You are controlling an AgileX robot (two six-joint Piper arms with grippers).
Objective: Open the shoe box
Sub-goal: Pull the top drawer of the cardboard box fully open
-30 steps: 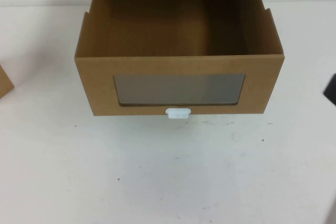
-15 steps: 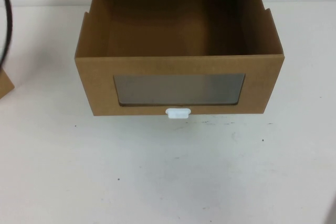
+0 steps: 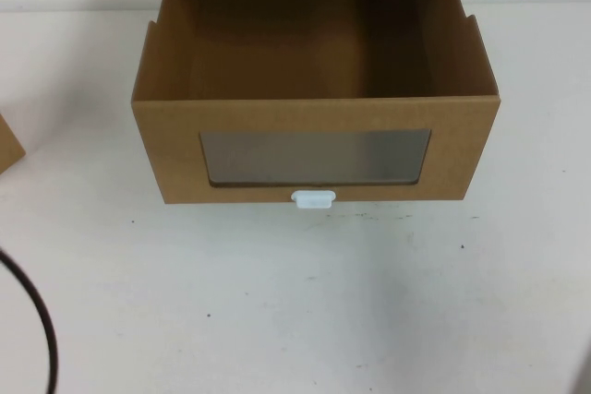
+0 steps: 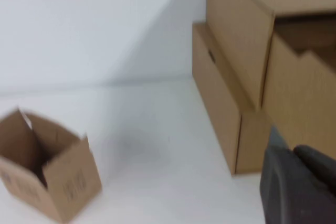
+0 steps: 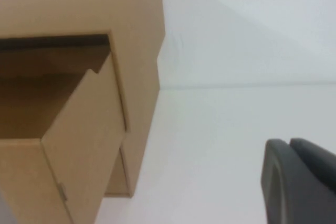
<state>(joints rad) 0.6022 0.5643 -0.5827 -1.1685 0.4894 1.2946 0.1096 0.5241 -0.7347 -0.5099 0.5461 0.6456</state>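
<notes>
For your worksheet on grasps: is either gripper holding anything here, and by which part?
Nothing is held. The right gripper, shut and empty, and the left gripper both hang clear beside the open shoe box.

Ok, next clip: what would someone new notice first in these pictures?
The brown shoe box in the middle of the table, its windowed drawer pulled out and empty, white pull tab on the front. A small open carton sits to the robot's left. The left gripper hangs left of the box, the right gripper right of it with fingers shut; neither touches anything.
</notes>
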